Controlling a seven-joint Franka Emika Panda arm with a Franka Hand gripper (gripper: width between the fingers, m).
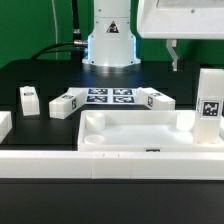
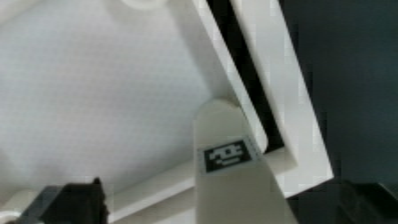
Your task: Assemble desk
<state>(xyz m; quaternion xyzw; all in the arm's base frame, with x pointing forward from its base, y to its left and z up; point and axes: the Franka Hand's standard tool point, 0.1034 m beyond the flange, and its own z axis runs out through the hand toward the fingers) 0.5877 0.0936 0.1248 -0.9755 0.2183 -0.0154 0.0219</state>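
**Black bench, green backdrop: desk kit part-built, handling assessment**

Black table (image 1: 30, 75) carries the full kit, with the marker board (image 1: 110, 97) lying flat toward the rear.

Location. The tabletop (image 1: 140, 130) lies in the foreground, open side up, just behind the long white rail (image 1: 50, 165). One upright leg (image 1: 210, 103) stands at its corner on the exterior view's right, tag facing the camera. Whether it is fully seated cannot be told. Three loose legs lie behind the tabletop: two on the exterior view's left (image 1: 28, 100) (image 1: 65, 103), and one just beside the marker board on the right (image 1: 157, 98).

Tool. The gripper (image 1: 174, 58) hangs above the tabletop, near the upright leg but clear of it. In the wrist view one finger (image 2: 71, 203) sits far out at the frame edge, and the leg (image 2: 231, 170) rises untouched over the tabletop floor (image 2: 107, 90). Judged so, the jaws stand apart and carry nothing.

Handling, as judged. All parts look like stiff, light moulded plastic, smooth enough to slip under a shallow pinch. The legs are best taken across two opposite flat faces near mid-length. The tabletop looks too broad to span, so its rim is the only purchase. Being light, it may slide when a leg is pressed home unless braced against the rail.
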